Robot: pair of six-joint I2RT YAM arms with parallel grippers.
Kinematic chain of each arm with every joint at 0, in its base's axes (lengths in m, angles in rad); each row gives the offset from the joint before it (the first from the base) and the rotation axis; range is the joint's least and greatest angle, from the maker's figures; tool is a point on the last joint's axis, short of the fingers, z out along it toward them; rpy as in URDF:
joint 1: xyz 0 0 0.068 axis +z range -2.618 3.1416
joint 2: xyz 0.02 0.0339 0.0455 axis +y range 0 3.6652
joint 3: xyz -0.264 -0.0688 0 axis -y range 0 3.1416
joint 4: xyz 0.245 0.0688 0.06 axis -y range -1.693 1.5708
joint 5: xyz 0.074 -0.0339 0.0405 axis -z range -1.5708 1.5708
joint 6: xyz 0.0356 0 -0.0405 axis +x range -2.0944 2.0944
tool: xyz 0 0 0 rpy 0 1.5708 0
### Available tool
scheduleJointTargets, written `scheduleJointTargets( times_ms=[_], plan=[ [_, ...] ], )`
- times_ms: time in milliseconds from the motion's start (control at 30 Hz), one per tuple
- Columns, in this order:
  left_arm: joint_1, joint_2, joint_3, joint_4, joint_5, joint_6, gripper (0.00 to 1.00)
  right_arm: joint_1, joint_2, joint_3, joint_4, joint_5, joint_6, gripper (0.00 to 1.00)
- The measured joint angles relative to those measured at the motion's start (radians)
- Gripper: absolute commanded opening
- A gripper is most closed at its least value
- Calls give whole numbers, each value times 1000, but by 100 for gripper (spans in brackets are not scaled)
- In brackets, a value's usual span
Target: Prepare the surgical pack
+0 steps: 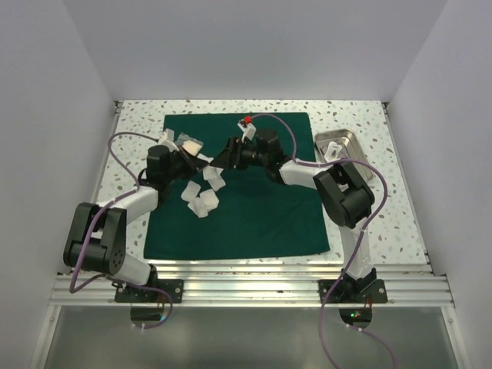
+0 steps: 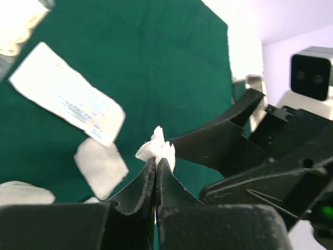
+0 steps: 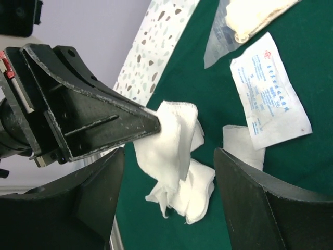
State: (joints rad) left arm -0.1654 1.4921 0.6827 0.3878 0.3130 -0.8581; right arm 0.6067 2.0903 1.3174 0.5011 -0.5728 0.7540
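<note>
we see left pincer [image 2: 156,162] pinching white gauze [image 2: 157,147], right pincer [image 3: 169,156] spread; packet [image 3: 270,99] print (blue) unreadable; green drape [image 1: 254,219] flat beneath.

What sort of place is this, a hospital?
Likely a robot test booth, not a hospital: plain white walls box in a speckled table holding a green cloth, gauze and a steel tray.

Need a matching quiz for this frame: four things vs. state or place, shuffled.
1 dark green fabric drape
2 shiny steel tray
3 left gripper
4 right gripper

A open
B right of the drape
C shut on crumpled white gauze
D spread flat on the speckled table

Pairs: 1-D, 2-B, 3-C, 4-A
</note>
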Motion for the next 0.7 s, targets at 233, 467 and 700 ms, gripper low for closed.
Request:
scheduleJointTargets(
  times_ms=[233, 467, 700],
  plan=[
    [1, -17, -6, 45, 83, -51, 0, 0, 0, -8, 89, -29, 44, 45],
    [2, -18, -15, 62, 105, -74, 3, 0, 0, -32, 140, -49, 80, 0],
    [2, -39, -26, 59, 101, -60, 48, -21, -2, -114, 238, -48, 140, 0]
  ],
)
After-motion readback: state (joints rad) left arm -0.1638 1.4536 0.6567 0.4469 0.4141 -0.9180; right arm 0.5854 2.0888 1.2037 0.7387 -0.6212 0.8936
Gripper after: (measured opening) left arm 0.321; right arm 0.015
